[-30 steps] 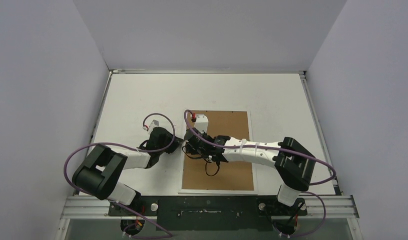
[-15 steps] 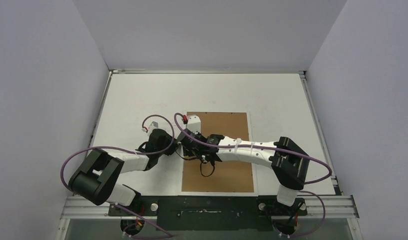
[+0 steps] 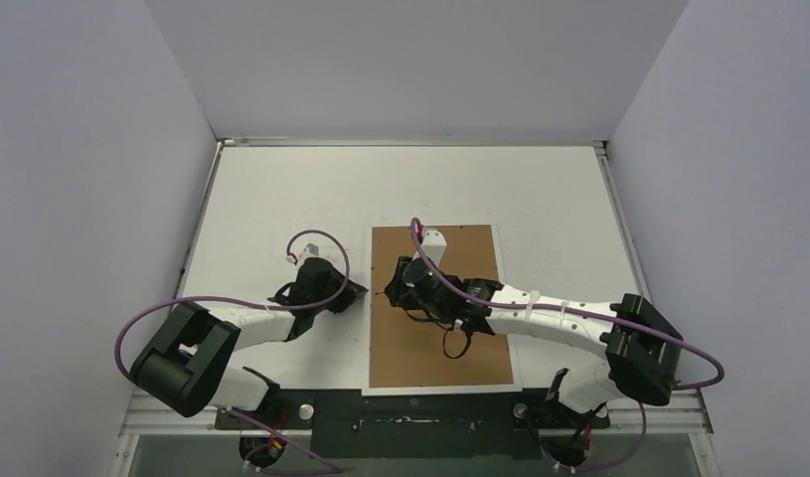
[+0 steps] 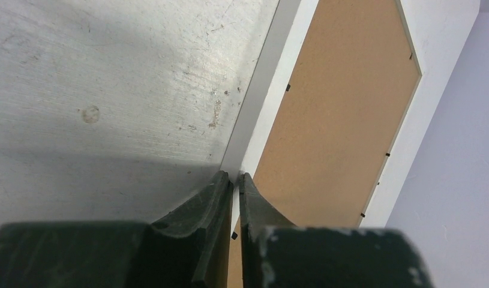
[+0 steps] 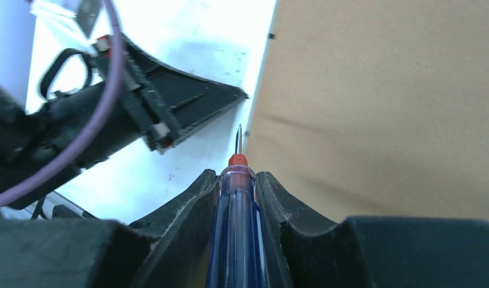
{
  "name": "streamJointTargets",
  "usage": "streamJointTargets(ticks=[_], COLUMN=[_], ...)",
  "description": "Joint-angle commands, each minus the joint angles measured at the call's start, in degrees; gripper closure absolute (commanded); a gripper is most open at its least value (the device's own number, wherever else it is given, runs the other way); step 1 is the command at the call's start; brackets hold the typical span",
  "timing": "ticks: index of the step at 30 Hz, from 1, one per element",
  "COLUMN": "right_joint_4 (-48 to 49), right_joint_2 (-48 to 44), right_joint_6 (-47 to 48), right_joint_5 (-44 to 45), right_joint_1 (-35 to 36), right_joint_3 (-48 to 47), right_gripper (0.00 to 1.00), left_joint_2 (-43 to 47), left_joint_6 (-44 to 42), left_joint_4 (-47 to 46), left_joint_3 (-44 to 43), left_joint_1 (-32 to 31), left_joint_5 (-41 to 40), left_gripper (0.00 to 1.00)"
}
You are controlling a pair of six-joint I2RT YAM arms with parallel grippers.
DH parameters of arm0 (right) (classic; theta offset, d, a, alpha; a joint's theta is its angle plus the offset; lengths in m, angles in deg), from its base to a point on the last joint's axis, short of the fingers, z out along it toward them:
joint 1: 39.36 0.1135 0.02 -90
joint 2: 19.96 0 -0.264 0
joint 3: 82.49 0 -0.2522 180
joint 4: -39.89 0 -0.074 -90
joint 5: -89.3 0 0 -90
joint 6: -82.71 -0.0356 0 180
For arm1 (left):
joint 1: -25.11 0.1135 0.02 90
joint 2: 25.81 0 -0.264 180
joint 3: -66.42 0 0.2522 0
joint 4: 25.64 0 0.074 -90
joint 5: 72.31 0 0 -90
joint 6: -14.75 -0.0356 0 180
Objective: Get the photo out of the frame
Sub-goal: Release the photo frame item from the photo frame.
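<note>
The frame (image 3: 480, 258) lies face down on the table, its brown fibreboard back up inside narrow white border strips. The photo is hidden under that backing. My left gripper (image 3: 362, 290) is shut, and its tips (image 4: 233, 176) rest at the frame's (image 4: 344, 108) left white border. My right gripper (image 3: 396, 290) reaches in from the right and is shut on a red-and-blue screwdriver (image 5: 237, 216). The screwdriver's metal tip (image 5: 239, 135) points at the left inner edge of the backing (image 5: 380, 108), just short of the left gripper (image 5: 230, 96).
Small black tabs (image 4: 288, 87) line the backing's edges. The white table (image 3: 281, 199) is walled on three sides, with a metal rail (image 3: 410, 407) along the near edge. Purple cables (image 3: 321, 238) loop over both wrists.
The right arm and its screwdriver have swung to the right, and the frame has shifted slightly right with them. The left jaws have closed a little at the frame's left border.
</note>
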Motion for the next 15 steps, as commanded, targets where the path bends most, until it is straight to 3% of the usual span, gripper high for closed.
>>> streamJointTargets(ticks=[1,12,15], right_joint_4=[6.87,30.03,32.65], right_joint_2=[-3.55,-3.71,-1.30], right_joint_6=[-3.57,-7.34,-7.26], right_joint_5=[-2.24,-21.18,-24.46], right_joint_1=[-3.71,-18.02,-21.05], right_joint_3=[6.58,17.74,16.83], right_gripper=[1.00,1.00,1.00], left_joint_2=[0.28,1.87,2.09], left_joint_6=[-2.46,-8.09,-9.82], left_joint_4=[7.41,7.79,7.15], left_joint_3=[0.12,-1.80,-2.50], left_joint_1=[-0.74,-0.74,-0.74], left_joint_5=[1.81,2.58,3.66], left_gripper=[1.00,1.00,0.91])
